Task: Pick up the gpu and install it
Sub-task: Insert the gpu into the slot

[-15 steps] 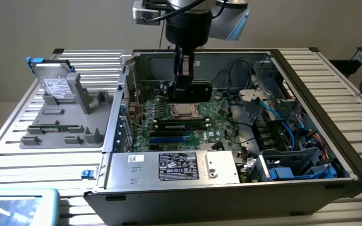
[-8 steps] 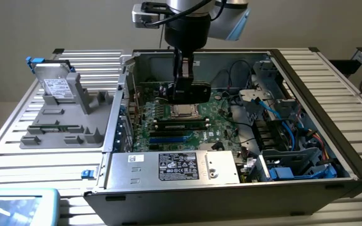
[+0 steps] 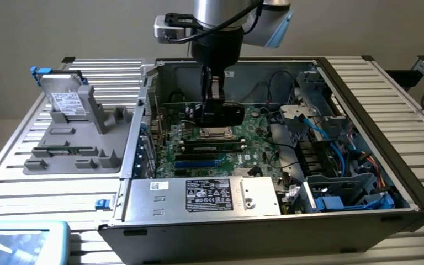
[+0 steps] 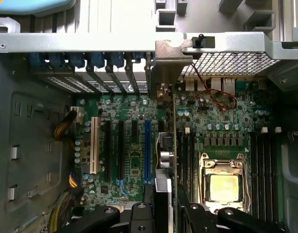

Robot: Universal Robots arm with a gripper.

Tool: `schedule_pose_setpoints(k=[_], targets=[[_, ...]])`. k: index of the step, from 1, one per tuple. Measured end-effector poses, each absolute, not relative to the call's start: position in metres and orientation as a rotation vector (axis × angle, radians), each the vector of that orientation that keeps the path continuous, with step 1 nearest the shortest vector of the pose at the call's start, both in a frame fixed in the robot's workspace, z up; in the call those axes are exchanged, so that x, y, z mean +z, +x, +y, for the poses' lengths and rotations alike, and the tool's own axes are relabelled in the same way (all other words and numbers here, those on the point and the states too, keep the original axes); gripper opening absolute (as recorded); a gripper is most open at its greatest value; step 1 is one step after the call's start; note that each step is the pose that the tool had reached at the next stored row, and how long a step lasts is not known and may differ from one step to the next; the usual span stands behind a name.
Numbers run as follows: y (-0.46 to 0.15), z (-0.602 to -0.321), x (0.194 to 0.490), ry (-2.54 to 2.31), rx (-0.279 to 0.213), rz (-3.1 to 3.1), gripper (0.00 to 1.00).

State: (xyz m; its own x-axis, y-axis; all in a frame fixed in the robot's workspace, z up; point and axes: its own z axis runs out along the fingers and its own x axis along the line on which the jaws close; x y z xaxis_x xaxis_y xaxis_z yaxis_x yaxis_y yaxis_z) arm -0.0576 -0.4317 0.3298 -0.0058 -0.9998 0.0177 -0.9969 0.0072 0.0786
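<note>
The arm hangs down into the open computer case, its gripper clamped on the gpu, which stands on edge (black cooler face toward the camera) just over the motherboard. On the exterior view's left, a hard drive stands upright in a gray holder beside the case.

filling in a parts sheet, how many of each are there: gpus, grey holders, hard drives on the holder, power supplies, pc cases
gpu: 1
grey holder: 1
hard drive standing on the holder: 1
power supply: 1
pc case: 1
total: 5
</note>
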Motion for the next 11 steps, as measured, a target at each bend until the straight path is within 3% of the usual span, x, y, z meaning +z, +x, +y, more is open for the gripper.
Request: schedule_pose_setpoints(k=[11], targets=[[-0.062,-0.434,0.310,2.173,-0.065,-2.174,0.29]])
